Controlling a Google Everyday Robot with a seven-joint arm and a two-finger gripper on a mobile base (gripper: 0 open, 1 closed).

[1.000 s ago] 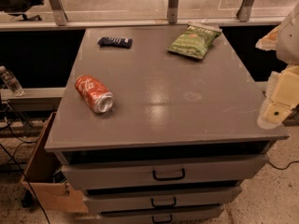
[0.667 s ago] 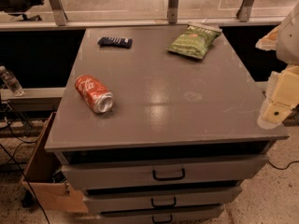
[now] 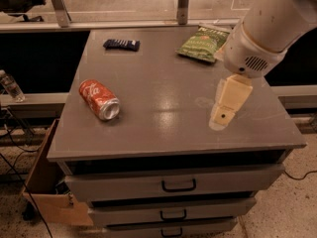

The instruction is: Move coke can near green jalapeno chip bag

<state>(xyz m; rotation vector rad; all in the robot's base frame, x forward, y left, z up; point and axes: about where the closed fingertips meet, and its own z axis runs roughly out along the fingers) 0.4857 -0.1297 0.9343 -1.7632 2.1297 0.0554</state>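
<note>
End effector (image 3: 221, 119), cream-coloured, on a bulky white robot arm (image 3: 270, 24), hangs over the right front part of the grey flat-topped table (image 3: 163, 138), tip angled down toward the surface. Can't tell whether it touches the tabletop, but it is open.

Small red aluminium coke can with white script (image 3: 99, 99) lies on its side on the left front part of the table, silver end facing the front edge, well apart from the end effector. Crinkly green jalapeno chip bag with white lettering (image 3: 204, 42) lies flat at the far right corner, just beside the arm's housing and well apart from the can. Dark blue flat packet (image 3: 121, 44) lies at the far left, behind the can.

Under the tabletop sit grey drawers with dark handles (image 3: 178, 185). Brown cardboard box (image 3: 47, 195) stands on the floor at the table's left front. Clear plastic bottle (image 3: 11, 86) shows at the left edge.
</note>
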